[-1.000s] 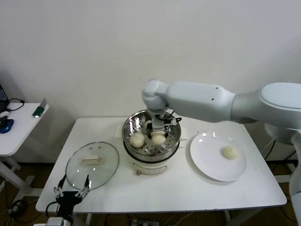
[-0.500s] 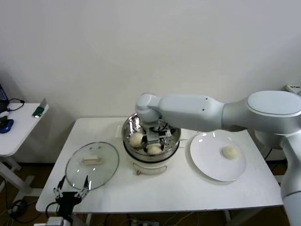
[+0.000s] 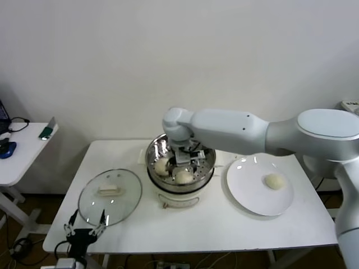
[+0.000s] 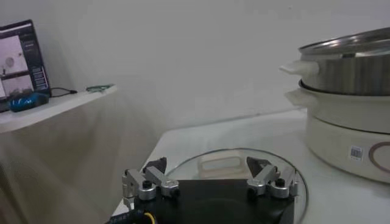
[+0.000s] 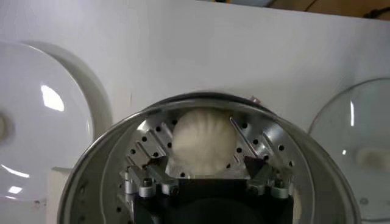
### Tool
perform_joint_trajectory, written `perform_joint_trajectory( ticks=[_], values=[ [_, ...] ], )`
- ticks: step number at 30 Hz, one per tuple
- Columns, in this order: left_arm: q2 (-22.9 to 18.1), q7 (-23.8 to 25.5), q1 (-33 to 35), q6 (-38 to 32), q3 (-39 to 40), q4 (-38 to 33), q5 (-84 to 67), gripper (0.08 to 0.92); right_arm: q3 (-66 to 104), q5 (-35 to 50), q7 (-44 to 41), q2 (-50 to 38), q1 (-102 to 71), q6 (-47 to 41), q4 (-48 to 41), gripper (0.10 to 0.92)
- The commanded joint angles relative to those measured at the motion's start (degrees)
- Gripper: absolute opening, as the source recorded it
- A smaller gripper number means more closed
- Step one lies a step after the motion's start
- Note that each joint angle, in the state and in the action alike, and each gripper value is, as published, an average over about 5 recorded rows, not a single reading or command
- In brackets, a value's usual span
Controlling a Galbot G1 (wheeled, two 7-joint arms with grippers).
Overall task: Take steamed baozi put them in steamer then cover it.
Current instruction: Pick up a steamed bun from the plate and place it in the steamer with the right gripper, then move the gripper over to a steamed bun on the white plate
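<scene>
The steamer stands mid-table on its white base. Two baozi show in it: one at the left and one at the front. My right gripper reaches down into the pot, just above the front baozi. In the right wrist view this baozi lies on the perforated tray. The right gripper is open there, its fingers spread clear of the bun. Another baozi lies on the white plate. My left gripper is open and empty, parked at the table's front left corner.
The glass lid lies flat on the table left of the steamer, just beyond the left gripper; it also shows in the left wrist view. A side table with small items stands far left.
The right gripper and the baozi under it moved from the tray's middle toward its front. In the last half second they hardly moved. The left arm has not moved.
</scene>
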Motion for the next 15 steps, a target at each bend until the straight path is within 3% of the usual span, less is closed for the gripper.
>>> perform_joint_trajectory(
  ticks=[1, 10, 15],
  values=[
    [0.1, 0.0, 0.0, 0.1, 0.0, -0.3, 0.1, 0.823, 2.6, 1.1, 0.1, -2.3, 2.1, -0.3, -2.2, 0.823],
    [0.3, 0.0, -0.1, 0.4, 0.5, -1.2, 0.8, 0.823, -1.3, 22.9, 1.5, -12.5, 7.9, -18.0, -13.6, 0.823],
    [0.3, 0.0, -0.2, 0.5, 1.1, -1.2, 1.4, 0.823, -5.4, 35.4, 5.3, -21.5, 9.5, -27.7, -14.2, 0.823]
  ],
)
